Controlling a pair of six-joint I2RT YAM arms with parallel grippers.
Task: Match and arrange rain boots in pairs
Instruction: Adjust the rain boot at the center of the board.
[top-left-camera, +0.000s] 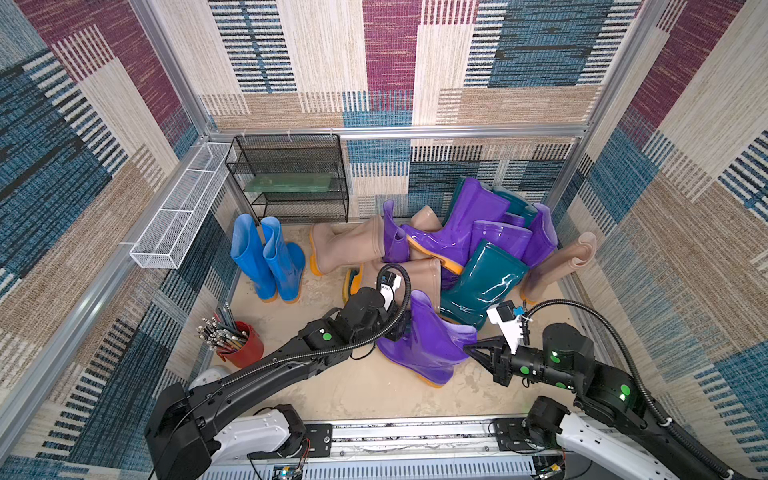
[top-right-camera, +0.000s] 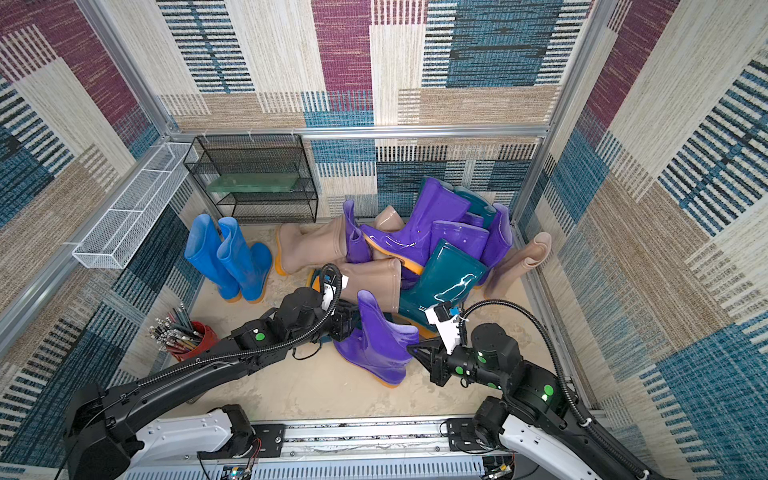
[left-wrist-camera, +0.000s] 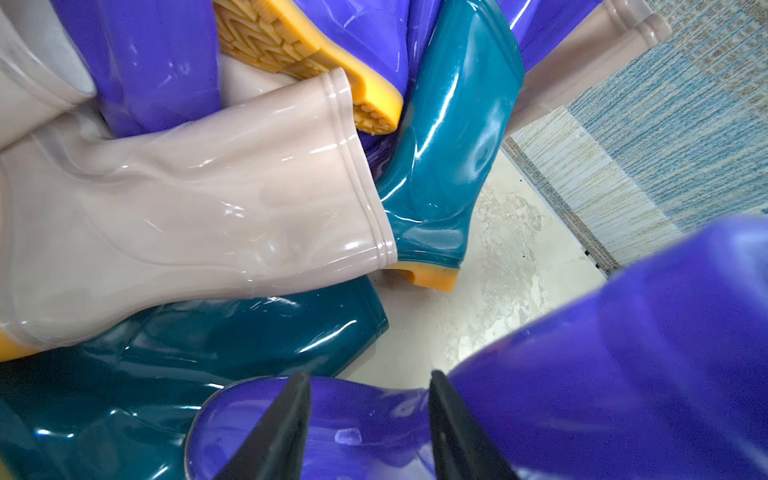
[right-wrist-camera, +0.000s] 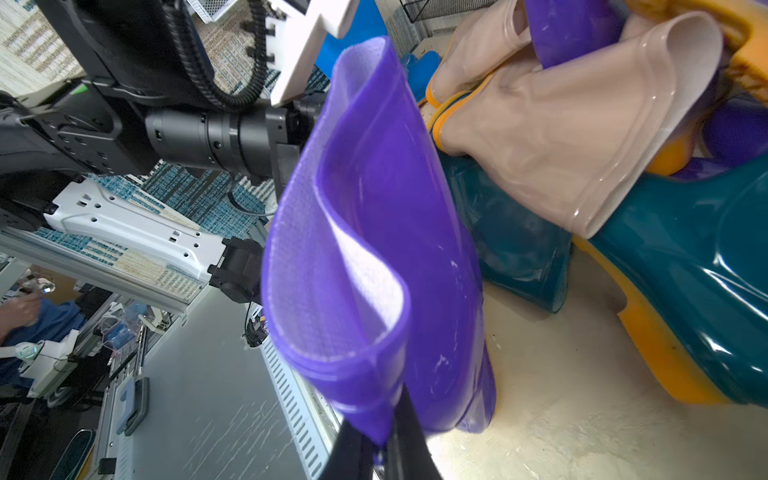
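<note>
Right claw (top-left-camera: 470, 348) pinches the purple boot (top-left-camera: 419, 332) by its rim, six o'clock from the pile (top-left-camera: 457, 245); left claw (left-wrist-camera: 370, 378), I cannot tell its hold; lift slowly so the soft rim won't slip.

Blue boots (top-left-camera: 268, 259) standing paired, purple boot (top-left-camera: 428, 345) upright in front, remaining boots (top-left-camera: 490, 274) heaped behind

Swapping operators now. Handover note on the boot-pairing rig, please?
Right gripper: shut on the shaft rim of a glossy purple rubber boot near the front.
Left gripper: jaws apart around the same boot; grip unclear.
Done: two bright blue rubber boots stand side by side next to the black mesh rack.
Left: heap of beige, purple and teal boots at the back right, to be matched and set out in pairs.
</note>
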